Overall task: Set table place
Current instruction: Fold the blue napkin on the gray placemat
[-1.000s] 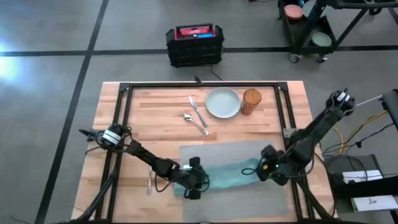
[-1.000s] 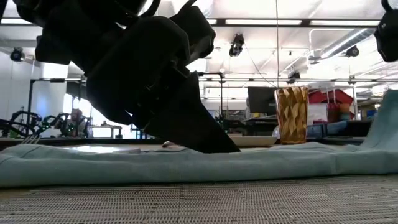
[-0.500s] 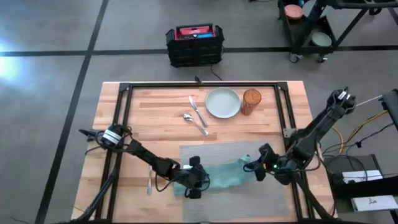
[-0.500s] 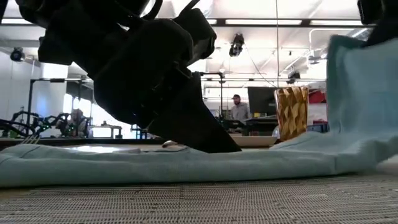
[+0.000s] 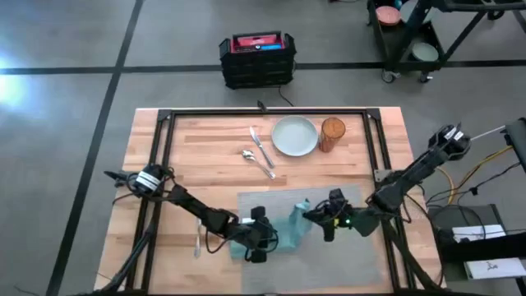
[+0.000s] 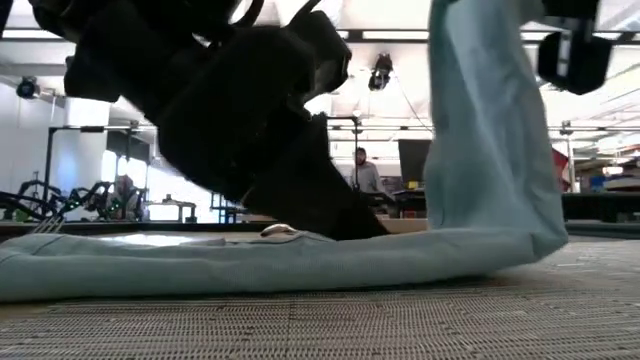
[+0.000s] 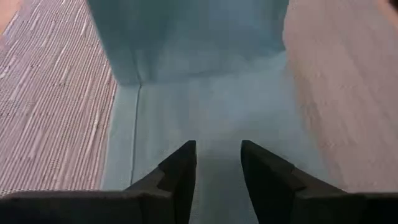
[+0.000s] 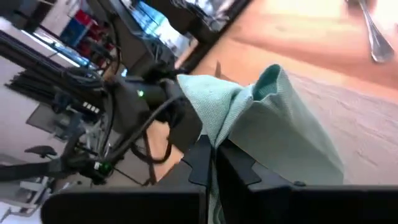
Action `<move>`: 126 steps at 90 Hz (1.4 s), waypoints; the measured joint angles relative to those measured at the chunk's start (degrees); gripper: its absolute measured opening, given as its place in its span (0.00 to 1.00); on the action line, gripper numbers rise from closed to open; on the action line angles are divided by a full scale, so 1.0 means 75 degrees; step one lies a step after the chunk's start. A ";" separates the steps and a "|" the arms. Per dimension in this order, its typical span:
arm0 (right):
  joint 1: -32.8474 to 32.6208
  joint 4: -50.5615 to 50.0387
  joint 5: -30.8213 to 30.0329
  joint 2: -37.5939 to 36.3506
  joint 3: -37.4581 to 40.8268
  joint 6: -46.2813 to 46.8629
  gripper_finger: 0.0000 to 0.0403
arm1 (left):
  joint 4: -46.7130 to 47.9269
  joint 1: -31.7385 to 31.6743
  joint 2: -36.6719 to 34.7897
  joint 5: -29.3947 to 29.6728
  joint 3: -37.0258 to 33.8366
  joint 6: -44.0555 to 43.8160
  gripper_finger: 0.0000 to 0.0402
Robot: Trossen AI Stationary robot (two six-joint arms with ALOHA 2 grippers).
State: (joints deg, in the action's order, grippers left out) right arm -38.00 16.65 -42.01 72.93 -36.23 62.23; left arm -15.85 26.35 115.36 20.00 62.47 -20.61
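High view: the teal napkin [image 5: 283, 233] lies across the grey placemat [image 5: 345, 259] near the table's [image 5: 205, 140] front edge, its left end pressed under the left gripper [image 5: 261, 238] and its right end lifted by the right gripper [image 5: 316, 215], with bare mat to the right and the plate [image 5: 294, 136], glass [image 5: 332, 134], knife [image 5: 260, 148] and spoon [image 5: 256, 162] well apart at the back. Low view: the napkin's raised end stands tall above the mat. Wrist views: the left fingers [image 7: 180, 174] rest slightly parted on flat cloth, seemingly gripping nothing, while the right fingers [image 8: 202, 158] are pinched on the napkin's folded edge.

Grey floor [image 5: 66, 123], black crate [image 5: 257, 59]
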 joint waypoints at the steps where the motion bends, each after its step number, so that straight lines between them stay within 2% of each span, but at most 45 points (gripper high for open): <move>1: 0.0018 0.0050 0.0004 0.0032 0.0000 -0.0039 0.00 | 0.0093 0.0004 -0.0025 -0.0027 0.0036 -0.0020 0.28; 6: 0.0079 0.0254 0.0077 0.0161 0.0000 -0.0122 0.00 | 0.0770 0.0024 -0.0257 -0.0315 0.0275 -0.0178 0.28; 16: 0.0122 0.0547 0.0229 0.0443 0.0000 -0.0180 0.00 | 0.2941 0.0148 -0.0844 -0.0616 0.0851 -0.0631 0.28; 22: 0.0133 0.0766 0.0227 0.0606 -0.0003 -0.0191 0.00 | 0.4045 0.0326 -0.1156 -0.0520 0.1046 -0.1049 0.28; 32: 0.0173 0.0820 0.0263 0.0953 -0.0279 -0.0273 0.00 | 0.4922 0.0906 -0.1664 0.0077 0.0839 -0.1599 0.28; 43: 0.0285 0.0829 0.0267 0.1397 -0.0790 -0.0721 0.00 | 0.4961 0.1521 -0.2202 0.0446 0.0076 -0.2506 0.28; 55: 0.0518 0.0804 0.0280 0.1983 -0.1303 -0.0936 0.00 | 0.4462 0.1936 -0.2549 0.0888 -0.0778 -0.3273 0.28; 80: 0.0991 0.0788 0.0870 0.3458 -0.2434 -0.0721 0.00 | 0.2539 0.2136 -0.2598 0.0881 -0.1959 -0.3470 0.28; 94: 0.1087 0.0799 0.0876 0.4399 -0.3258 -0.0716 0.00 | 0.2390 0.2145 -0.2604 0.0832 -0.2131 -0.3457 0.28; 105: 0.1200 0.0780 0.0931 0.5130 -0.3935 -0.0761 0.00 | 0.2522 0.2137 -0.2661 0.0692 -0.2129 -0.3005 0.28; 126: 0.1411 0.0801 0.1618 0.6218 -0.5050 -0.0375 0.00 | 0.3247 0.2232 -0.2965 0.0393 -0.1885 -0.3108 0.28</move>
State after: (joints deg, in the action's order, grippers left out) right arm -27.42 22.65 -29.87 119.57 -74.11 59.42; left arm 8.51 43.09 93.12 22.95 48.33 -43.92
